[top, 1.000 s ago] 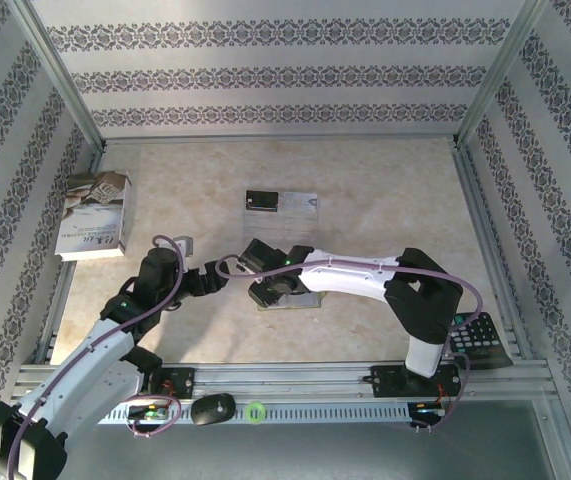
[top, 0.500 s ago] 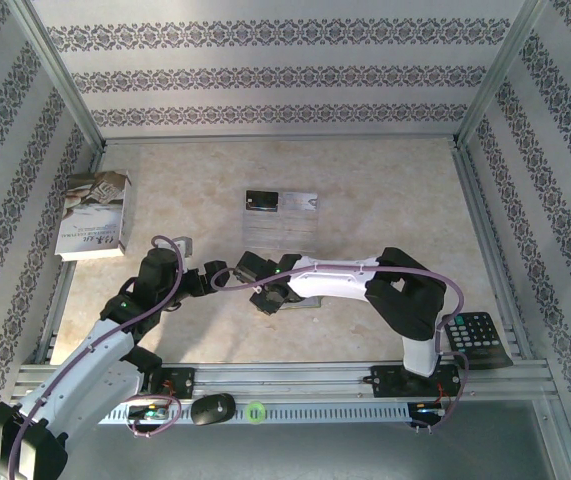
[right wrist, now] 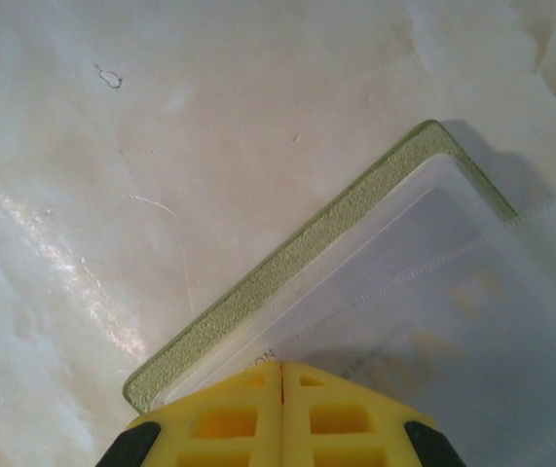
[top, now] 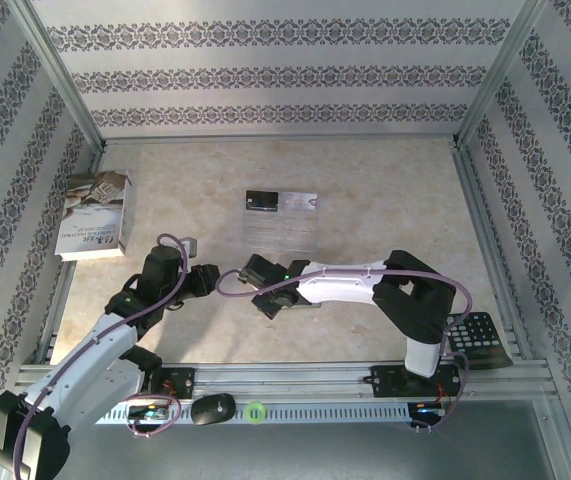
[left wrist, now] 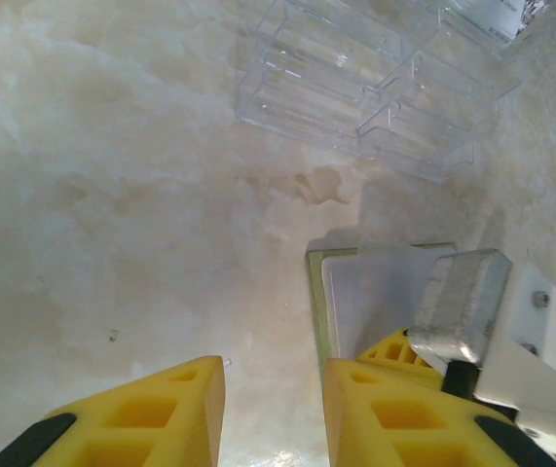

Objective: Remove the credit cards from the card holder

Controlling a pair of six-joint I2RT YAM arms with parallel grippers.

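The card holder (right wrist: 297, 265) lies open on the table, its yellow-green rim around a clear inner pocket with faint print beneath. My right gripper (right wrist: 282, 368) is shut, its tips pressing down on that pocket near the holder's corner. In the top view the right gripper (top: 267, 299) covers most of the holder. My left gripper (left wrist: 273, 365) is open just left of the holder (left wrist: 375, 292), with bare table between its fingers; in the top view the left gripper (top: 227, 277) sits close to the right one. A black credit card (top: 260, 201) and a silvery one (top: 301, 201) lie farther back.
A clear plastic tray with compartments lies under and in front of the two cards, also seen as clear plastic (left wrist: 355, 88). A book (top: 93, 213) sits at the left, a calculator (top: 480, 338) at the right edge, a black mouse (top: 212, 408) on the front rail.
The right gripper's jaws have closed and it has come down onto the card holder. The left gripper's jaws have narrowed a good deal, and the left arm shifted slightly.
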